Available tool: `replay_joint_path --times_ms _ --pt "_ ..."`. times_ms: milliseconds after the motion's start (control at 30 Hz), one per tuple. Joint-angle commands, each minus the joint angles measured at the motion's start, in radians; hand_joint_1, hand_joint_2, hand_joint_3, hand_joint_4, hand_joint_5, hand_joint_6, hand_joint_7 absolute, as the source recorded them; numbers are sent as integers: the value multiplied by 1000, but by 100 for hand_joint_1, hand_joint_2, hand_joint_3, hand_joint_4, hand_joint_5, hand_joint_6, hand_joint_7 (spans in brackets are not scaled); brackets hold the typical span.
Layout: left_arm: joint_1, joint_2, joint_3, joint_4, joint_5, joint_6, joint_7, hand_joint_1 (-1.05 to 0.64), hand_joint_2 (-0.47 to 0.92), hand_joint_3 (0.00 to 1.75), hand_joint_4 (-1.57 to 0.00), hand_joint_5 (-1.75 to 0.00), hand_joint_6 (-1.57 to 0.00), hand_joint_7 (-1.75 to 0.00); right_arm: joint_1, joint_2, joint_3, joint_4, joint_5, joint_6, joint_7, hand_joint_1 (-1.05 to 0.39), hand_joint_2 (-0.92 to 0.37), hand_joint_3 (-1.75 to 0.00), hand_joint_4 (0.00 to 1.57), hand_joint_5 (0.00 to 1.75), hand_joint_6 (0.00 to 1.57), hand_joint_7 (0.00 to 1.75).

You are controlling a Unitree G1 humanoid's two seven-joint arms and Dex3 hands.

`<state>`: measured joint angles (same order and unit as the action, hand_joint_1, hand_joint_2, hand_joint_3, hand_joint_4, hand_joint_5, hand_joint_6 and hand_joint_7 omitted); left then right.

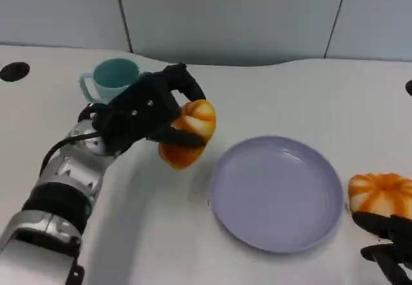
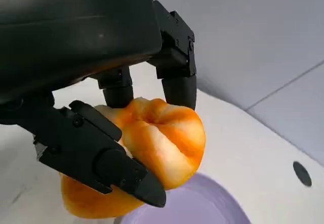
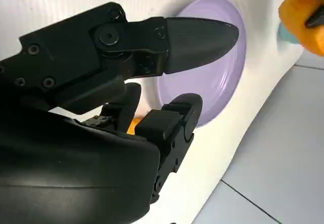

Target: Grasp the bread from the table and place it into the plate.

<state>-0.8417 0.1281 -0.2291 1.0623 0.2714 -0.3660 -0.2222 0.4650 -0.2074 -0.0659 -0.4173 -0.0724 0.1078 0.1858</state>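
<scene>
Left hand [image 1: 151,114] grips a bread roll [image 1: 188,134] above the surface, at nine o'clock of the lilac plate [image 1: 277,195]. Right hand [image 1: 389,240], fingers apart, grasps nothing beside a second roll [image 1: 381,193] at three o'clock

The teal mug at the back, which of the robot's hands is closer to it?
Left. The left hand, holding a bread roll, is just in front of the mug. The right hand is far across the table, beyond the plate, by another roll.
</scene>
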Motion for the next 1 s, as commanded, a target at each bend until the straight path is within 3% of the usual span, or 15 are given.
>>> replay_joint_path --times_ms 33,200,333,733,967,1000 --pt "-52 -45 -48 29 44 3 -7 -8 77 22 -88 -175 -70 -175 -7 -1 0 4 -8 5 -11 -38 -92 -42 44 76 67 1" --pt "-87 -90 -93 55 91 30 -7 -7 77 23 -87 -175 -67 -175 -13 -2 5 16 -20 -6 -13 -40 -92 -40 45 76 68 1" --pt "-126 -150 -201 93 199 -10 15 -1 75 24 -85 -175 -66 -175 -10 1 17 11 -31 2 -17 -40 -92 -39 47 74 68 1" --pt "-187 -216 -314 141 318 -20 51 -2 78 29 -77 -175 -60 -175 -3 12 32 -18 -35 39 -23 -38 -92 -37 50 70 68 1" --pt "-254 -236 -347 161 347 -28 -14 -10 77 24 -63 -175 -48 -175 -4 18 45 -19 -47 40 -26 -36 -92 -37 52 64 67 1" --pt "-266 -234 -358 161 356 -26 -27 -18 75 21 -52 -175 -37 -175 -5 18 45 -17 -50 37 -26 -36 -92 -37 53 64 68 1"
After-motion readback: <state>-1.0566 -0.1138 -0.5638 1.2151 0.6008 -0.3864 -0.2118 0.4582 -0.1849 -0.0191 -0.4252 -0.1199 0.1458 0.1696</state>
